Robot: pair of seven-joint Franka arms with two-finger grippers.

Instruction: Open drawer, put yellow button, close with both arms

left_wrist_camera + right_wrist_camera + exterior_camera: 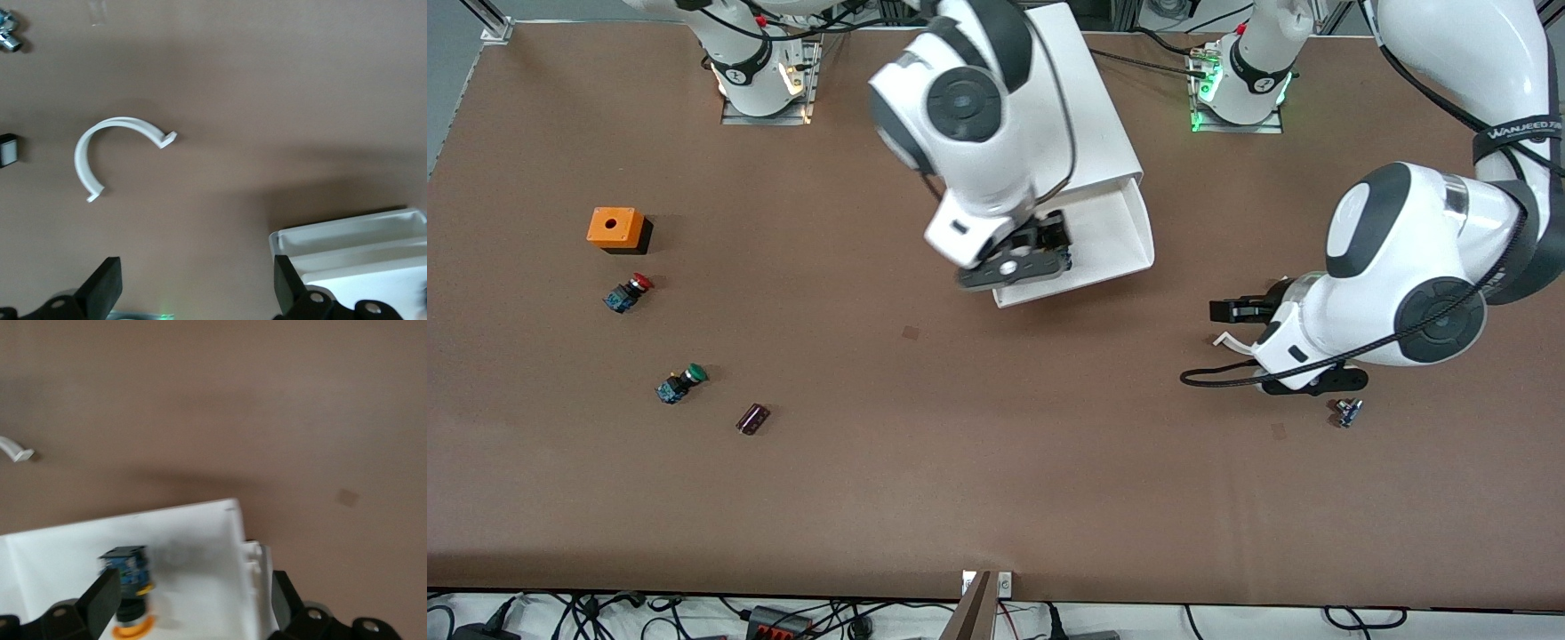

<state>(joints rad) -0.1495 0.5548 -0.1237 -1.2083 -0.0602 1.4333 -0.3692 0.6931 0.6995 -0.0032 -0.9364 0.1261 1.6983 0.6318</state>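
The white cabinet [1089, 107] stands mid-table near the robots' bases, with one drawer [1116, 236] pulled out toward the front camera. My right gripper [1021, 258] hangs open over the drawer. In the right wrist view the yellow button [129, 590] lies on the drawer's floor [193, 547], orange cap inward, beside one finger of the open right gripper [190, 593] and not held. The button is hidden in the front view. My left gripper [1240, 313] is open and empty over the table toward the left arm's end. In the left wrist view it [197, 280] shows beside the drawer's corner [347, 240].
A white curved clip [1230, 340] [107, 150] lies under the left gripper, and a small metal part [1347, 412] lies nearer the front camera. Toward the right arm's end are an orange box [616, 228], a red button [630, 292], a green button [680, 384] and a dark cylinder [753, 418].
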